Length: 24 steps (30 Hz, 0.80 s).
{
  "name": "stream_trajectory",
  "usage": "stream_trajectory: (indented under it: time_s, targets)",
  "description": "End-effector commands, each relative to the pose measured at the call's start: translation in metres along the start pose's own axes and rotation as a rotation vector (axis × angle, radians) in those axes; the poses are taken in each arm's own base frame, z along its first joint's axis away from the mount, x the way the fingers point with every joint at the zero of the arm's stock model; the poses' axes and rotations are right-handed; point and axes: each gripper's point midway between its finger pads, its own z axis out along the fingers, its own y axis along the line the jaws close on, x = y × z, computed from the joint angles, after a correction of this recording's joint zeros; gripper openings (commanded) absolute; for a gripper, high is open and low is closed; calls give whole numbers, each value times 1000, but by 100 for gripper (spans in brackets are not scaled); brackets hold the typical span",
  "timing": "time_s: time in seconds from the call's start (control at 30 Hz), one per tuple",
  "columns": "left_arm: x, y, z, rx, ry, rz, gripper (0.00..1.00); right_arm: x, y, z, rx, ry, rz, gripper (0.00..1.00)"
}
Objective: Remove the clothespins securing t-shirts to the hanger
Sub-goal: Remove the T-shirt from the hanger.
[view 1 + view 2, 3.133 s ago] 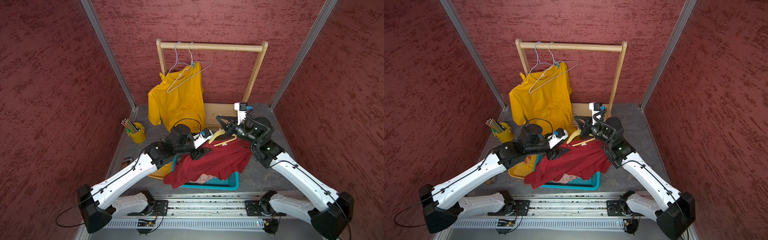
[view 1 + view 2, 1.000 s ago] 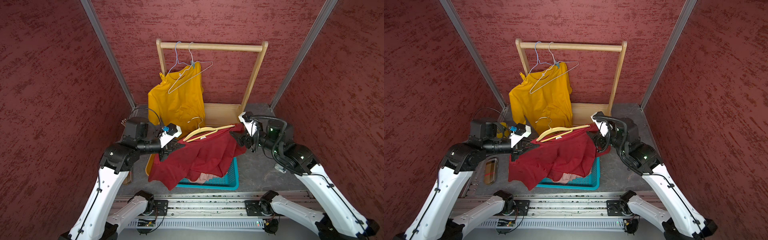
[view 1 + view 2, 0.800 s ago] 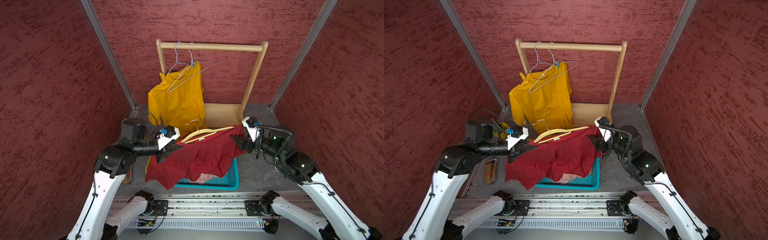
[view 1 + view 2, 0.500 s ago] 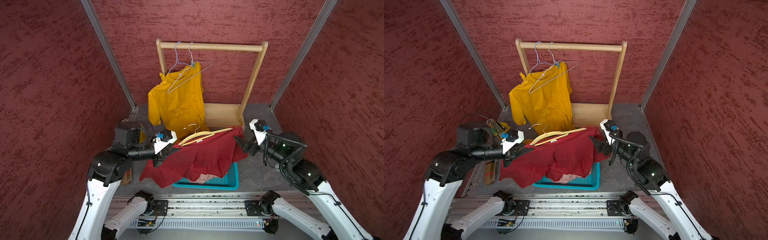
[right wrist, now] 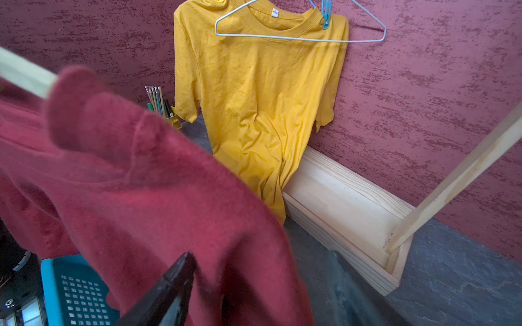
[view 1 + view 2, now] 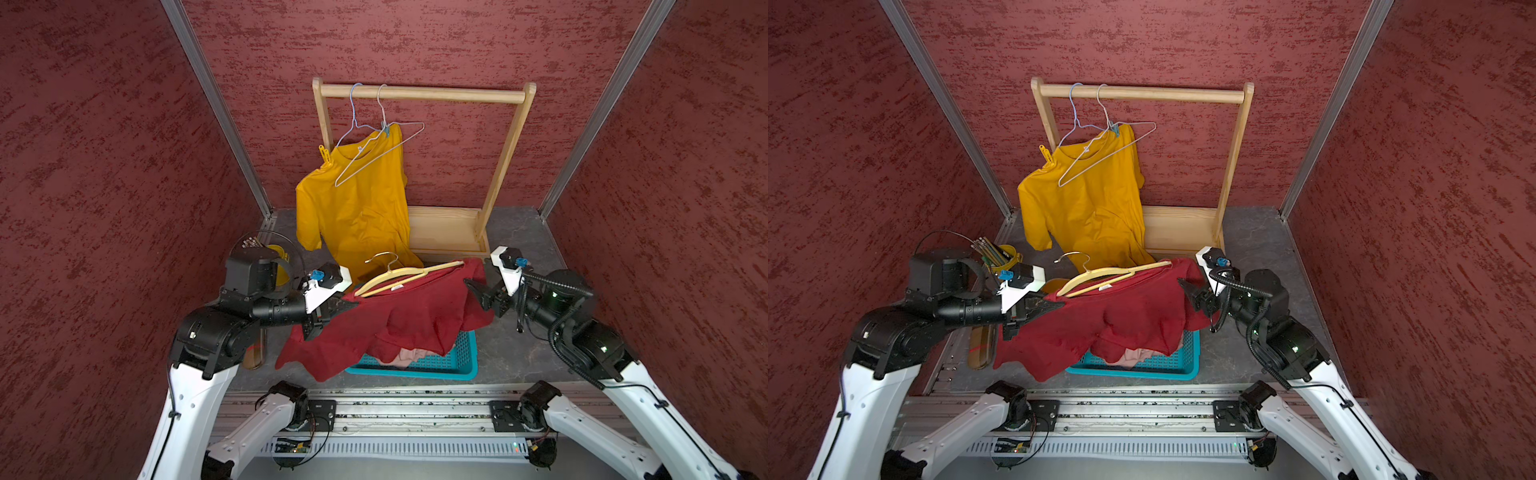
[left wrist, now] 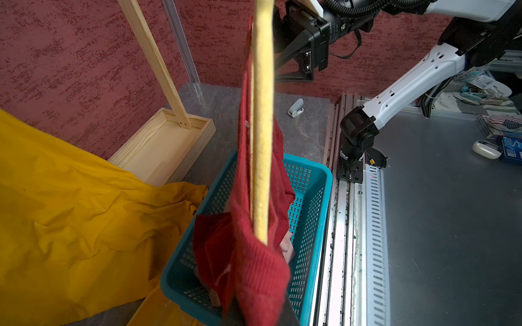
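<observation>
red walls (image 6: 457, 41), left pincer (image 6: 347, 306) dragged red shirt (image 6: 415, 320) leftward

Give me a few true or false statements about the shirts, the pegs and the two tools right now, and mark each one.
1. The yellow t-shirt hangs at the wooden rack. True.
2. No clothespin is on it. False: a light blue clothespin is clipped near its collar.
3. The red t-shirt lies flat on the table. False: it drapes over a wooden hanger, above the basket.
4. The left tool is shut on the red t-shirt. True.
5. The right tool is shut on the wooden hanger. False: it is open, beside the red sleeve.
</observation>
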Motion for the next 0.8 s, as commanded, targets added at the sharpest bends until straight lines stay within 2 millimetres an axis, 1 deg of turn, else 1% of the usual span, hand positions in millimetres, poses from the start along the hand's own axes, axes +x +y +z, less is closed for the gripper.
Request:
stream_trajectory:
  time_s: [0.0, 0.07, 0.1, 0.17, 0.2, 0.27, 0.3, 0.43, 0.5, 0.67, 0.77]
  targets:
    - [-11, -6, -6, 17, -45, 37, 0, -20, 7, 4, -49, -85, -1, 74]
    - [-11, -6, -5, 19, -45, 37, 0, -22, 13, 9, -88, -95, 5, 70]
    - [-10, -6, -5, 20, -44, 35, 0, -22, 15, 12, -106, -96, 8, 65]
    - [-9, -6, -5, 18, -42, 35, 0, -18, 17, 18, -121, -88, 18, 52]
    - [-9, -5, -4, 15, -40, 36, 0, -16, 17, 20, -121, -80, 22, 43]
    - [-8, -3, -4, 4, -35, 35, 0, -12, 16, 24, -118, -68, 32, 32]
    - [-8, -1, -4, -3, -33, 35, 0, -11, 15, 24, -115, -64, 36, 27]
    - [-11, 2, -6, -24, -30, 44, 0, -7, 11, 21, -84, -70, 48, 12]
    - [-12, 2, -7, -32, -33, 50, 0, -7, 7, 17, -57, -78, 51, 1]
    - [-11, 1, -8, -36, -36, 50, 0, -11, -7, 6, 34, -100, 63, 0]
    - [-10, 2, -7, -37, -35, 49, 0, -10, -15, 3, 83, -99, 77, 0]
